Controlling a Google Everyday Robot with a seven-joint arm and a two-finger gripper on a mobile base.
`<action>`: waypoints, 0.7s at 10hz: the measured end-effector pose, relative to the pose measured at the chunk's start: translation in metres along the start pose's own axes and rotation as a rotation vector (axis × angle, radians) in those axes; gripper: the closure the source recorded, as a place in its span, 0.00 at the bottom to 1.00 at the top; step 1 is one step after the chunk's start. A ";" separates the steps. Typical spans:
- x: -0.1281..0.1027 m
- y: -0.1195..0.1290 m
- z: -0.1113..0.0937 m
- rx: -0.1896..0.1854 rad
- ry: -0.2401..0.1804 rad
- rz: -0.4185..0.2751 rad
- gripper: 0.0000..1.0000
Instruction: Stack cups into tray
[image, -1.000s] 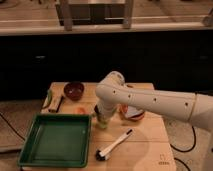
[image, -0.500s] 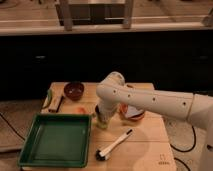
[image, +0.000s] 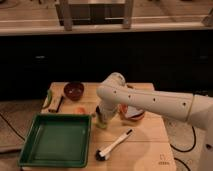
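Nothing is visibly shifting over the last second; the arm is holding the same low reach, with the end effector (image: 103, 114) hanging above the bench (image: 150, 145) just beside the right rim of the green tray (image: 55, 116); whether it is apart or clamped I cannot tell. No cup is lying in the tray, so the stacking is seemingly only starting; the pause is suggesting a grasp being prepared.
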 end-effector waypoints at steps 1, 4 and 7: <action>0.000 0.001 0.001 -0.001 -0.003 0.002 0.71; 0.000 0.003 0.001 -0.003 -0.004 0.006 0.57; -0.001 0.004 0.002 -0.005 -0.005 0.009 0.57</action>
